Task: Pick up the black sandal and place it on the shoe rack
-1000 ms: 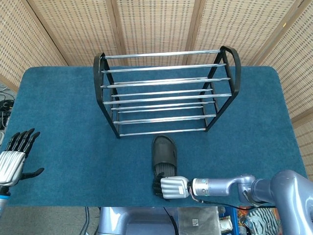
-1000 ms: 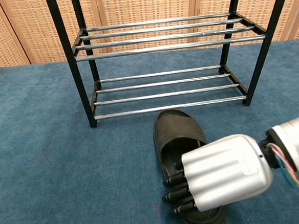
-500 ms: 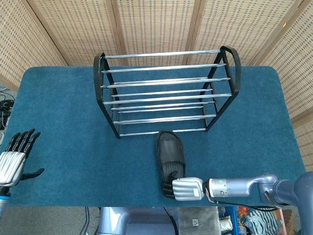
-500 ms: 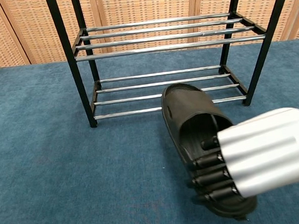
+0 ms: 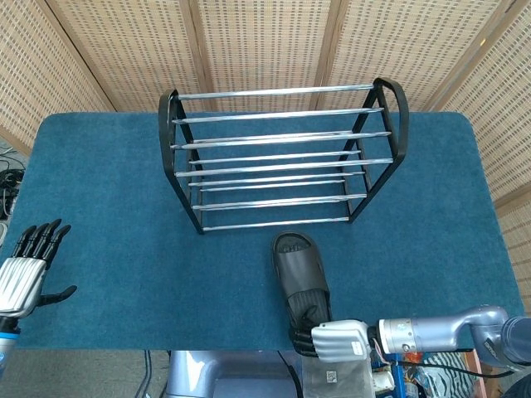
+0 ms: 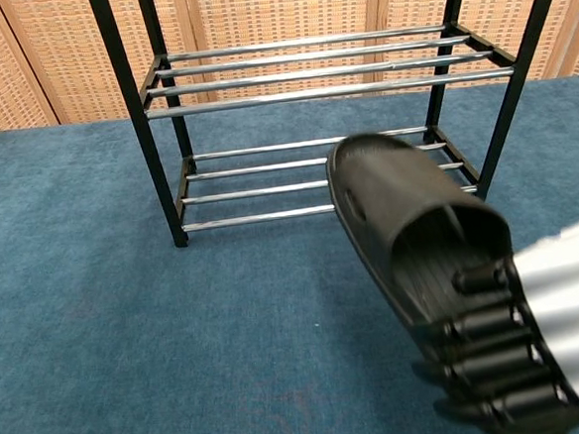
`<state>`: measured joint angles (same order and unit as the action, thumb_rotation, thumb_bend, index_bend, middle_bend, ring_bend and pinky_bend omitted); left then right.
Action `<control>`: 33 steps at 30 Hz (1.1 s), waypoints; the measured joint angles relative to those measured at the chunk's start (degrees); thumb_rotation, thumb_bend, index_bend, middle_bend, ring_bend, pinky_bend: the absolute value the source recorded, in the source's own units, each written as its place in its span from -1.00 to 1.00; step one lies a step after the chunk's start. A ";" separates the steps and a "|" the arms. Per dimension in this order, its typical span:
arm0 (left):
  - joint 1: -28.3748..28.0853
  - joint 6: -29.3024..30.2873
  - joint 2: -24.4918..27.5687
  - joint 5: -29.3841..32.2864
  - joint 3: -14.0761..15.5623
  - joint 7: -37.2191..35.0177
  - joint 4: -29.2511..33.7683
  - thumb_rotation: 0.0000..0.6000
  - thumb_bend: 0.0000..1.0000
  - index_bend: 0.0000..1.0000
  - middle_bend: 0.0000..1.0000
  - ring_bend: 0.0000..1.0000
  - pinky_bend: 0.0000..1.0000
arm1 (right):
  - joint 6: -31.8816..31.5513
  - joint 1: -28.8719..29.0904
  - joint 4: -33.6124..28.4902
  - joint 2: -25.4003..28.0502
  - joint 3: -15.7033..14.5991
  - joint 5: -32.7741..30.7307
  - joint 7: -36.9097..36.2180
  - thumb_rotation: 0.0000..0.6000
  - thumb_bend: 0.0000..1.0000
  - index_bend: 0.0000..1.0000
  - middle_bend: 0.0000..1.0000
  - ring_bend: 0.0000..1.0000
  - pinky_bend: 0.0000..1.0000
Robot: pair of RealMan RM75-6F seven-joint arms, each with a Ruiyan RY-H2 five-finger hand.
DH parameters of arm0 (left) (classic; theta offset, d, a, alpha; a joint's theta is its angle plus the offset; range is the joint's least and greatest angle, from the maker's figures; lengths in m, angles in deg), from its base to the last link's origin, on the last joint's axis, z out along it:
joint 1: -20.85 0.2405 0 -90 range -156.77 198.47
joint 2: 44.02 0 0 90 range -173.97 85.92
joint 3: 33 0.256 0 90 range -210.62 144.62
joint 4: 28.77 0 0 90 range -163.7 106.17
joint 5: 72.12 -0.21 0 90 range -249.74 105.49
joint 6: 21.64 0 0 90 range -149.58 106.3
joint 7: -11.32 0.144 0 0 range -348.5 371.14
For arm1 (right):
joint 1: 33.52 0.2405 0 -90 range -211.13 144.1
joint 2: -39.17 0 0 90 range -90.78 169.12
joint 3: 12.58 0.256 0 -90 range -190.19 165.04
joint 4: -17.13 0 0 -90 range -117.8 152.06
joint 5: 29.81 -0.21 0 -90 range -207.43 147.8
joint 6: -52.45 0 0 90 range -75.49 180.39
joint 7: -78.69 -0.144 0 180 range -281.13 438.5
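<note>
Sandal, black moulded rubber (image 6: 410, 228): lifted off blue carpeted table (image 5: 99, 191), heel gripped by silver right hand (image 5: 338, 340), in front of black-framed chrome-barred shoe rack (image 5: 282, 157). Left hand (image 5: 21, 274) spread, empty. Risk: heel-only hold; toe could droop and snag a bar.

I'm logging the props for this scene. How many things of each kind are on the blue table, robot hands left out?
Sandal: 1, black, held by the right hand
Shoe rack: 1, black frame with metal rails
Total: 2
</note>
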<state>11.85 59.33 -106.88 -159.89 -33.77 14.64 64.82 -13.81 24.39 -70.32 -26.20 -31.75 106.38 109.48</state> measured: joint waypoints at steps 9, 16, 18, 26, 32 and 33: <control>-0.17 -0.40 -0.08 0.54 -0.19 0.16 -0.04 1.00 -0.74 -1.00 -1.00 -1.00 -1.00 | -0.38 1.62 -0.23 5.90 5.44 -5.31 -4.49 1.00 0.46 0.30 0.20 0.00 -0.02; -0.41 -0.93 -0.19 0.94 -0.28 0.28 -0.17 1.00 -0.74 -1.00 -1.00 -1.00 -1.00 | 0.19 3.31 0.19 8.93 9.21 -8.90 -9.68 1.00 0.48 0.30 0.18 0.00 -0.02; -0.49 -1.10 -0.24 1.08 -0.31 0.42 -0.18 1.00 -0.74 -1.00 -1.00 -1.00 -1.00 | 1.15 3.73 0.15 9.25 10.05 -9.77 -10.28 1.00 0.50 0.30 0.16 0.00 -0.02; -0.62 -1.40 -0.34 1.40 -0.35 0.61 -0.16 1.00 -0.74 -1.00 -1.00 -1.00 -1.00 | 7.09 5.58 0.06 8.59 13.05 -12.73 -10.94 1.00 0.51 0.30 0.13 0.00 -0.02; -0.78 -1.86 -0.25 1.86 -0.48 0.07 -0.38 1.00 -0.74 -1.00 -1.00 -1.00 -1.00 | 12.31 7.00 2.24 7.51 15.41 -16.04 -10.85 1.00 0.51 0.30 0.13 0.00 -0.02; -0.82 -1.94 -0.22 1.94 -0.51 -0.06 -0.42 1.00 -0.74 -1.00 -1.00 -1.00 -1.00 | 13.03 7.17 2.63 7.44 15.79 -16.65 -10.82 1.00 0.51 0.30 0.12 0.00 -0.02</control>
<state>11.03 57.39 -107.10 -157.95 -34.28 14.58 64.40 -0.78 31.56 -67.69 -18.76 -15.97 89.73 98.66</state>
